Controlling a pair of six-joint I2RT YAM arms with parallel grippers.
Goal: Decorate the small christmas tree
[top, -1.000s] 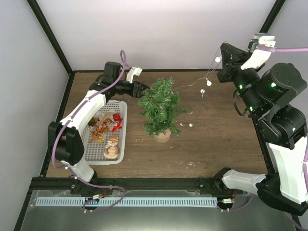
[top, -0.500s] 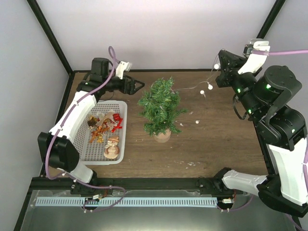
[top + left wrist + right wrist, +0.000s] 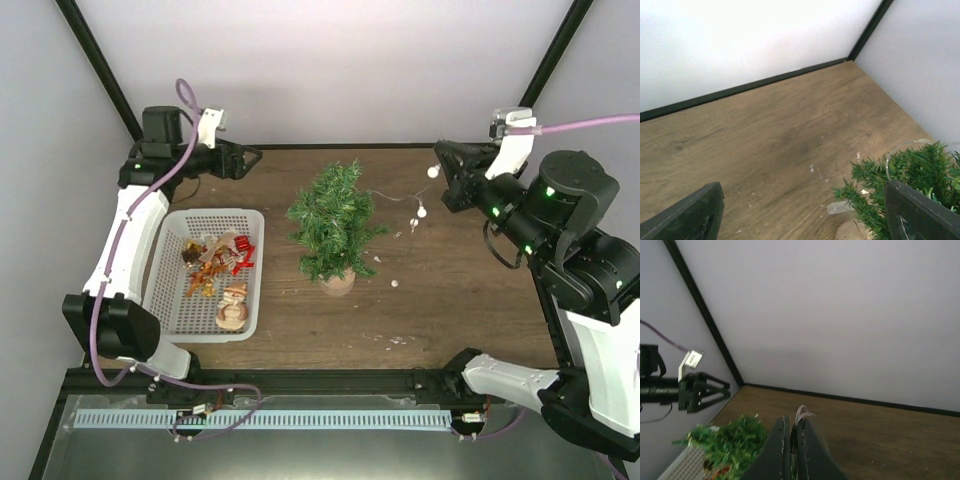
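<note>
The small christmas tree (image 3: 335, 222) stands upright on its tan base mid-table. It also shows in the left wrist view (image 3: 912, 175) and the right wrist view (image 3: 730, 439). A clear wire garland with white beads (image 3: 421, 209) runs from the tree's right side up to my right gripper (image 3: 441, 152), which is shut on it above the back right of the table. The wire loops (image 3: 804, 413) stick out between the shut fingers (image 3: 782, 440). My left gripper (image 3: 248, 157) is open and empty near the back left, apart from the tree; its jaws stand wide apart in the left wrist view (image 3: 802, 189).
A white basket (image 3: 160, 290) at the left holds several ornaments, among them a snowman figure (image 3: 233, 306). Loose white beads (image 3: 395, 284) of the garland lie on the table right of the tree. Black frame posts stand at the back corners.
My left gripper has pulled back from the tree toward the back left corner. My right gripper has moved a little down and left with the garland.
</note>
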